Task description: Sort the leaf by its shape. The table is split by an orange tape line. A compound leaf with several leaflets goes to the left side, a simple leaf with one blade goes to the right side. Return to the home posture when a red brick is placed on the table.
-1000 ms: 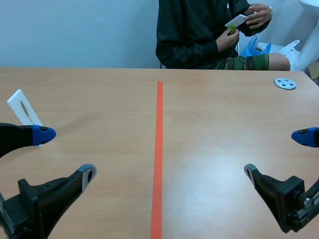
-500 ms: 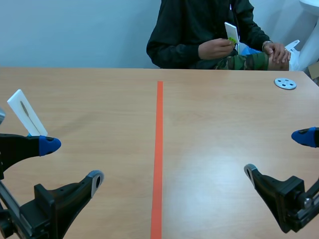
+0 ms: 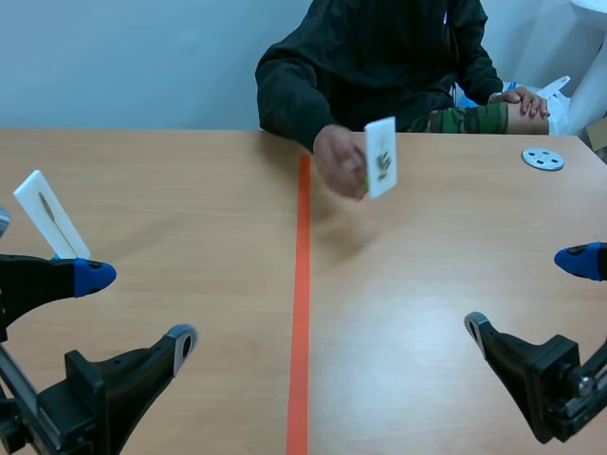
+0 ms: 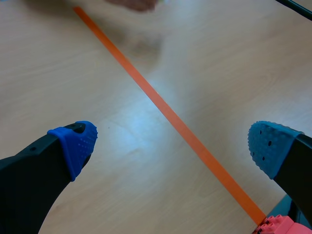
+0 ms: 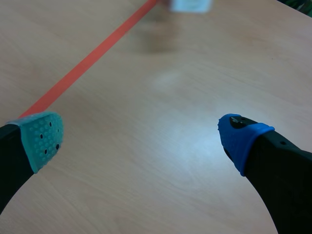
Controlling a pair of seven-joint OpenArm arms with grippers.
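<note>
A person's hand (image 3: 337, 159) holds a white card with a green leaf (image 3: 381, 156) upright over the table, just right of the orange tape line (image 3: 303, 284). The leaf's shape is too small to tell. The same card (image 5: 191, 4) shows blurred far ahead of my right gripper. Another white card with a thin narrow leaf (image 3: 47, 216) stands tilted on the left side, behind my left gripper (image 3: 137, 308). That gripper is open with nothing in it (image 4: 170, 146). My right gripper (image 3: 524, 292) is open and empty too (image 5: 141, 140), low at the near right.
A grey disc with holes (image 3: 543, 159) lies at the far right. The tape line (image 4: 170, 114) runs between my left fingers. A red studded piece (image 4: 277, 227) shows beside the left gripper's finger. The person sits across the table.
The person's hand has come down from chest height toward the table's middle, bringing the leaf card to just right of the tape line. My left gripper shifted slightly a second ago; the right stayed still.
</note>
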